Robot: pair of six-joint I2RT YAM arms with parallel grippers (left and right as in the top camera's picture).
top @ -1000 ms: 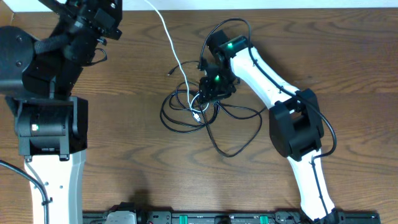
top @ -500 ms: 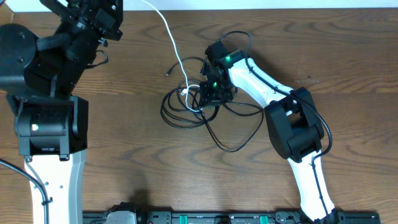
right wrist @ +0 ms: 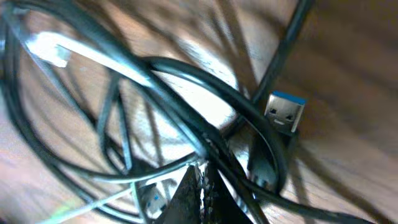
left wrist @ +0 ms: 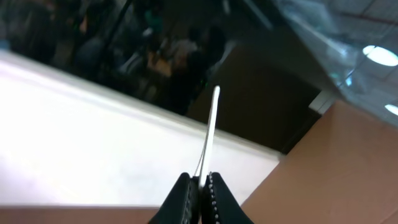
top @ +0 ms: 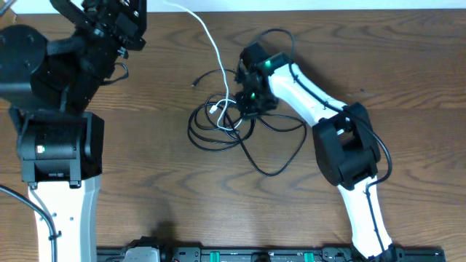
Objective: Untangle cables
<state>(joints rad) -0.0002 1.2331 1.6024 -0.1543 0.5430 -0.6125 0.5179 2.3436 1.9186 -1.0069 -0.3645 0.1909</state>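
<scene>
A tangle of thin black cables point(top: 233, 131) lies mid-table, with loops spreading to the right point(top: 280, 156). One white cable point(top: 216, 54) runs from the tangle up to the table's far edge. My left gripper point(left wrist: 200, 182) is shut on the white cable point(left wrist: 210, 124) and holds it raised, pointing off the table. My right gripper point(top: 246, 102) is down in the top of the tangle. In the right wrist view its jaws point(right wrist: 200, 177) are shut beside a black cable point(right wrist: 186, 87). A blue-tongued USB plug point(right wrist: 285, 115) and a white plug point(right wrist: 50, 50) lie close by.
The left arm point(top: 69, 65) fills the far left corner. The right arm point(top: 342, 145) crosses from the front right to the tangle. A small black plug end point(top: 196, 84) lies left of the white cable. A white wall strip borders the far table edge point(top: 328, 4).
My right gripper has shifted down slightly. The white cable's upper run has moved to the right. The left arm has shifted slightly.
</scene>
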